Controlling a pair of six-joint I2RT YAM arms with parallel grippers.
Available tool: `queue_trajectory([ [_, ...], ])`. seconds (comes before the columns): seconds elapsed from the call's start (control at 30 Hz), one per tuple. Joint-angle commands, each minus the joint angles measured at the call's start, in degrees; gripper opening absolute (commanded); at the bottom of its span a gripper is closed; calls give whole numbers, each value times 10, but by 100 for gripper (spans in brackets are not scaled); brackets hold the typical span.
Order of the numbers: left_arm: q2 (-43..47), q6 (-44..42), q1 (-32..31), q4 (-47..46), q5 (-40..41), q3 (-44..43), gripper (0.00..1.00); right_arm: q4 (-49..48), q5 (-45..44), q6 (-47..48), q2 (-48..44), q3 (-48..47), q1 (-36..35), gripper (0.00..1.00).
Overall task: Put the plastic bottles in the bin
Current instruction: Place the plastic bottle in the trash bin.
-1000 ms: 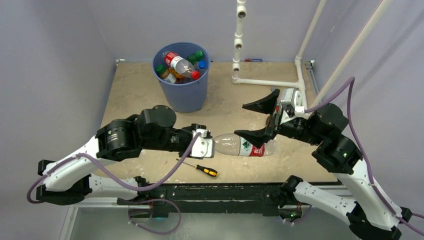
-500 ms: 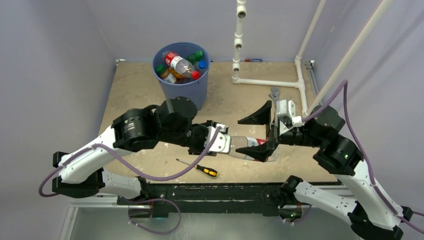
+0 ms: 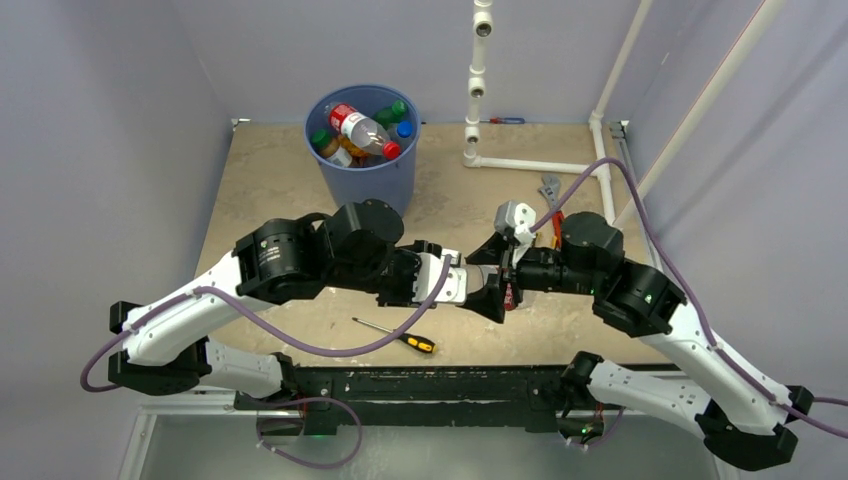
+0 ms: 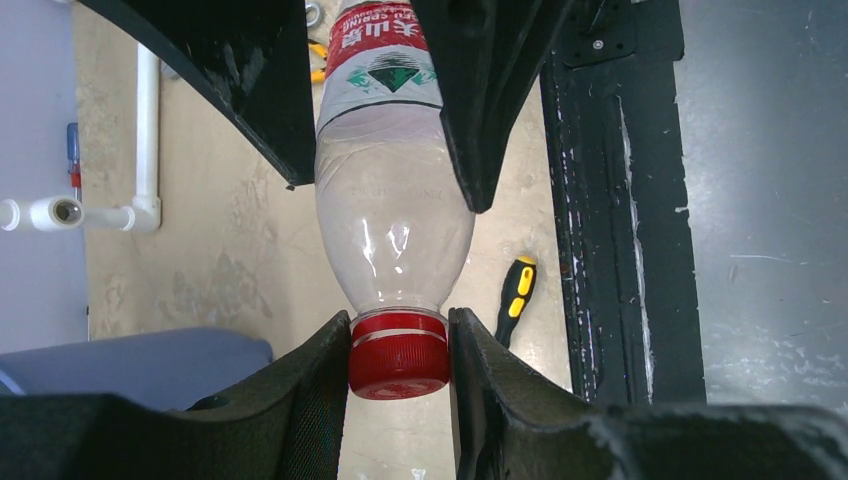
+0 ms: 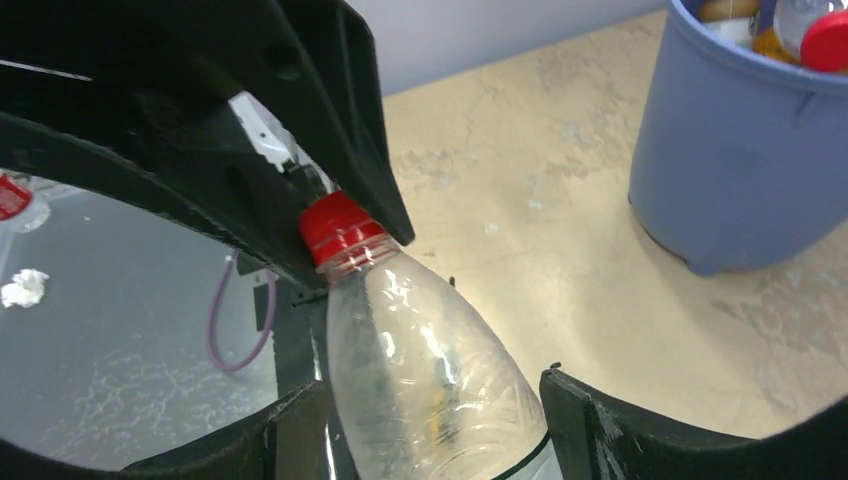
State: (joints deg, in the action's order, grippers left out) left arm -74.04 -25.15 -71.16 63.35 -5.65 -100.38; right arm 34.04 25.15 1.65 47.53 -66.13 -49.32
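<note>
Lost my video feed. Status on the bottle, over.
Left tool shut on red cap of clear bottle. Right tool open, straddling the body. Screwdriver lies near edge, off the line to the blue bin.

The clear bottle (image 4: 395,220) held up over the middle of the worktop has a label (image 4: 385,60) with a red band of white lettering. Only "SPRING" can be read there, ending a cut-off word beside some unclear Chinese characters, with a green triangular emblem on white next to the band. In the bin (image 3: 370,190) by the far edge, left of the middle, one red-labelled bottle (image 3: 352,122) shows white script too small to read.
</note>
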Motion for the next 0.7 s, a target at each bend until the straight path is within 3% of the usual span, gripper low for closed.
queue_trajectory([
  [0.0,0,-12,1,-12,8,0,0,15,-75,-12,15,6,-31,81],
  [0.23,-2,-14,1,-16,1,4,0,9,-144,-12,43,11,-85,81],
  [0.67,6,-17,1,-50,-26,29,0,-78,-160,1,22,54,-91,82],
])
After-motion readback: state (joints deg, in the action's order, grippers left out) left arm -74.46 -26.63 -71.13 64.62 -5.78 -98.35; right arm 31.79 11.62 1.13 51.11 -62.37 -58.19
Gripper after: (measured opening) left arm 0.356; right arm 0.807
